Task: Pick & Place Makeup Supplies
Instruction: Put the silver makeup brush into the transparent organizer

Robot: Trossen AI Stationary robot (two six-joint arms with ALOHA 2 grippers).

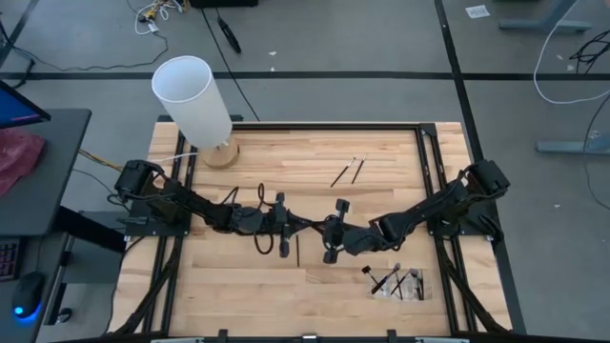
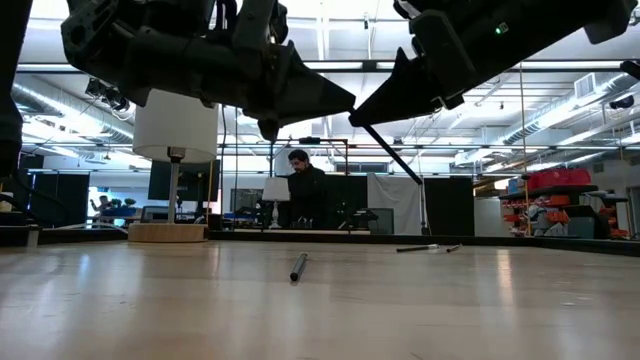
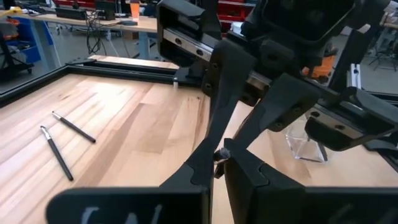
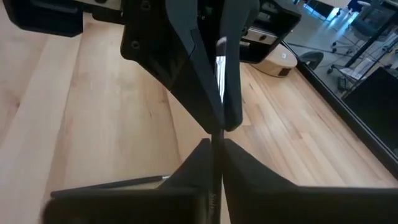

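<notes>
Both grippers on 1 brush

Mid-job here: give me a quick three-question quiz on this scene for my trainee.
1. True or false: the white cylinder lies on its side in the middle of the table.
2. How many loose brushes lie together on the far right part of the table? A) one B) two C) five
3. The right gripper meets the left gripper over the table's middle. What is the right one holding?

Key
1. False: it stands upright on a wooden base at the far left corner.
2. B.
3. A thin brush, hanging slanted in the low view; another single brush lies on the table below.
</notes>
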